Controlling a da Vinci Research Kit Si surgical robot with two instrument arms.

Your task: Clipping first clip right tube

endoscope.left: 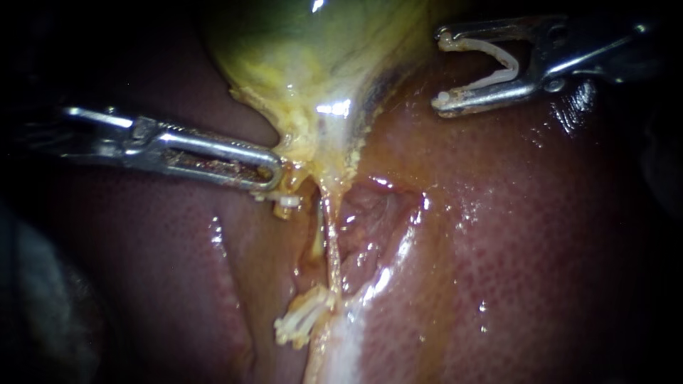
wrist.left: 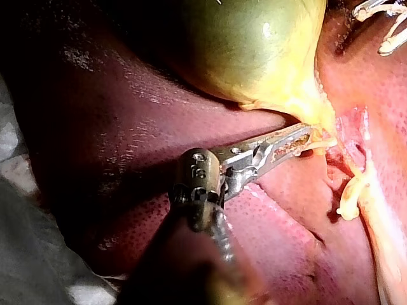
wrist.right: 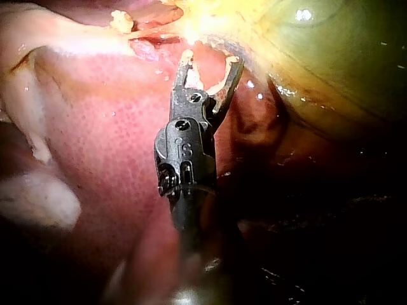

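The left instrument (endoscope.left: 267, 174) has its jaws pinching the yellow neck of the gallbladder (endoscope.left: 320, 50). From that neck a thin tube (endoscope.left: 329, 245) runs down across a raw hollow in the liver (endoscope.left: 533, 235). The right instrument (endoscope.left: 442, 71) hangs over the liver beside the gallbladder, well apart from the tube. Its jaws stand spread, with a white clip (endoscope.left: 498, 53) seated between them and touching both.

Setting: surgical practice bench. Evidence: liver (endoscope.left: 541, 235) and gallbladder (endoscope.left: 313, 50) lying as a loose specimen; slender metal left instrument (endoscope.left: 274, 176) and right instrument (endoscope.left: 442, 71) over them; apparently grey cloth (wrist.left: 25, 260) beside the liver.
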